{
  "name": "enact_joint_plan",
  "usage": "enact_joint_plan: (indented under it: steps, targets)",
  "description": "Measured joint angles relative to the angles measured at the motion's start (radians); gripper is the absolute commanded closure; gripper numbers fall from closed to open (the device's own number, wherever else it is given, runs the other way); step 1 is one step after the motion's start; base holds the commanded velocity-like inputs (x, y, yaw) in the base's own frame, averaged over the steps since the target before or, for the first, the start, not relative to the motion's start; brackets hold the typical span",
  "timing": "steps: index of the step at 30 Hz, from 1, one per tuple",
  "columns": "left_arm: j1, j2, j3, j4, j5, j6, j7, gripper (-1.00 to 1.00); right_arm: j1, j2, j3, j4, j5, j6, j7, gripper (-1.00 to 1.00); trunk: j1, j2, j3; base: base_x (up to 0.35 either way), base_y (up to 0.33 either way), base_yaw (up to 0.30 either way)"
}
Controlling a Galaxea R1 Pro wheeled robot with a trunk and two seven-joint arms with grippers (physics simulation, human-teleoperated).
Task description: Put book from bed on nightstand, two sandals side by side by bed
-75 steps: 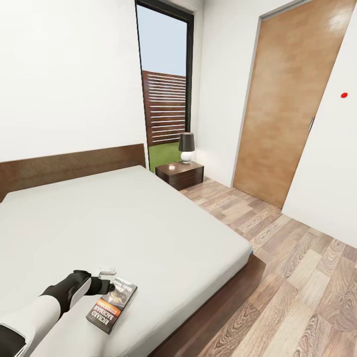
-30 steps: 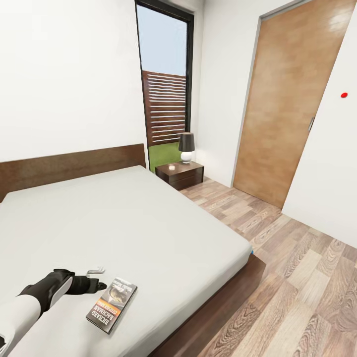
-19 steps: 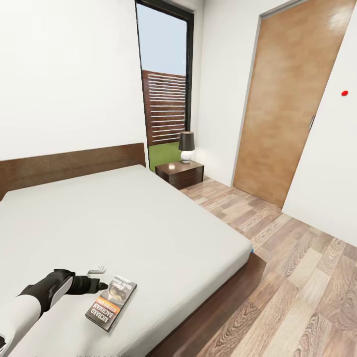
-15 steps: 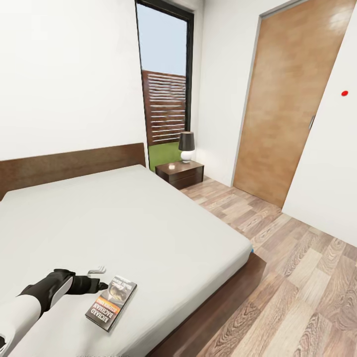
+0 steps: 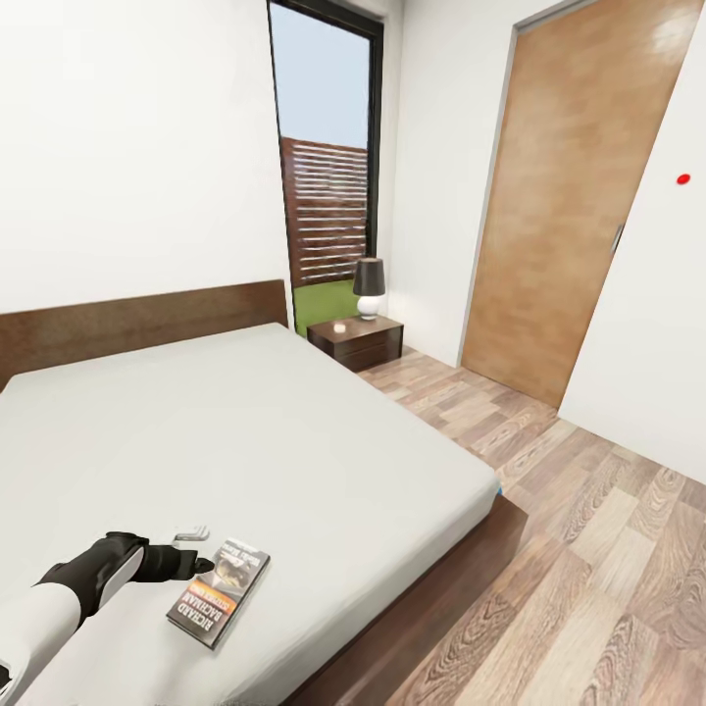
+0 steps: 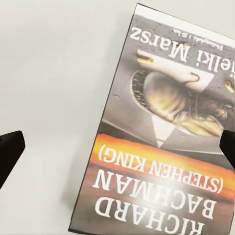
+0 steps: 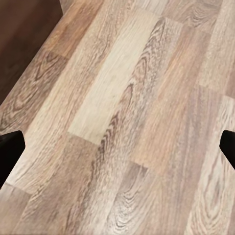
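The book (image 5: 218,590) shows a dark cover, an orange band, white lettering and a greyish-gold picture; the bed (image 5: 294,441) has a pale grey mattress in a dark brown frame; the floor (image 7: 127,122) is streaked brown wood-plank.

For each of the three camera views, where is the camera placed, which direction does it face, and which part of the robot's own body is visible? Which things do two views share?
Head view: high, facing forward and down over the pale grey-white bed; left gripper beside the dark paperback book with orange band.
Left wrist view: faces the book on the mattress; black fingertips apart.
Right wrist view: faces wood-plank floor; right gripper fingertips apart.
Shared: book, bed; floor.
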Motion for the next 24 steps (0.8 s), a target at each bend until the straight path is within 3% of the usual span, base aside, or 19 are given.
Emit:
enact_joint_plan:
  steps: [16,24]
  targets:
    - [0.0,0.0,0.0,0.0,0.0,-0.002,-0.001,-1.0,0.0,0.0,0.001,0.0,0.0,-0.001,0.0,-1.0,0.05,-0.091,-0.041,0.0,0.0,0.0]
    - [0.001,0.0,0.0,-0.001,0.0,-0.002,-0.002,-1.0,0.0,0.0,0.001,0.0,0.0,0.0,0.0,-1.0,0.05,-0.091,-0.041,0.0,0.0,0.0]
